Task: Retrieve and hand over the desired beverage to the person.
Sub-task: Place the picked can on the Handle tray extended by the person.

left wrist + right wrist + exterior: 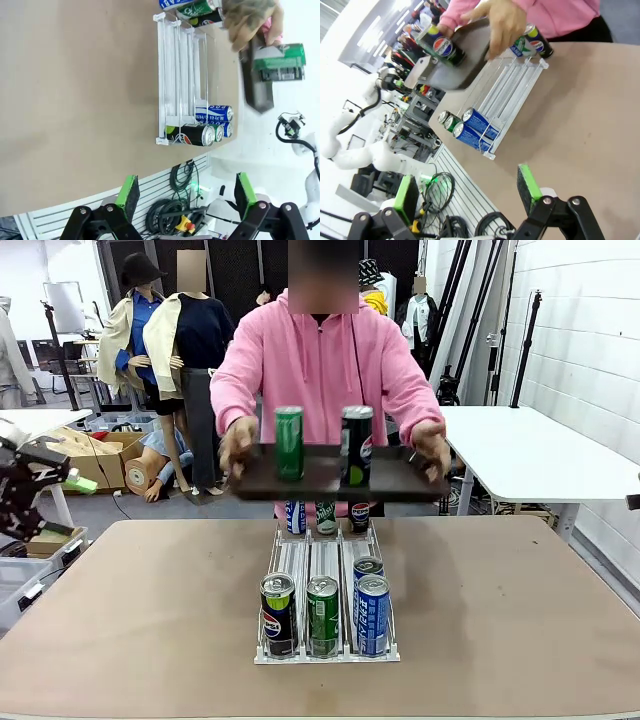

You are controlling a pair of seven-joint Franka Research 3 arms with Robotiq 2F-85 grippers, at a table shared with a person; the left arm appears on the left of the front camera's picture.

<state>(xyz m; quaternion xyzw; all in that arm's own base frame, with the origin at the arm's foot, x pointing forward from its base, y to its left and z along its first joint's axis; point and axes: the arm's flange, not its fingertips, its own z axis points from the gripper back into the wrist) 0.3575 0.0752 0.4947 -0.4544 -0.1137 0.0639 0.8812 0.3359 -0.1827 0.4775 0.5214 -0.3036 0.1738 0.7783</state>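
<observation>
The person (pixel 320 360) in a pink hooded sweatshirt stands at the far side, holding a dark tray (pixel 320 480) in both hands above the table. A green can (pixel 289 443) and a black Pepsi can (pixel 356 445) stand upright on the tray. Below it a white wire rack (pixel 325 558) holds a black Pepsi can (pixel 277 612), a green can (pixel 322 612) and two blue cans (pixel 371 612) at its near end. My left gripper (pixel 185 195) is open and empty, off the table's left edge (pixel 70 490). My right gripper (pixel 467 192) is also open and empty, well back from the rack (pixel 512 85).
Three more cans (pixel 326 517) stand at the rack's far end, under the tray. A white table (pixel 530 450) stands at the back right. Cardboard boxes (pixel 95 455) sit on the floor at the left. The brown tabletop (pixel 150 610) is bare on both sides of the rack.
</observation>
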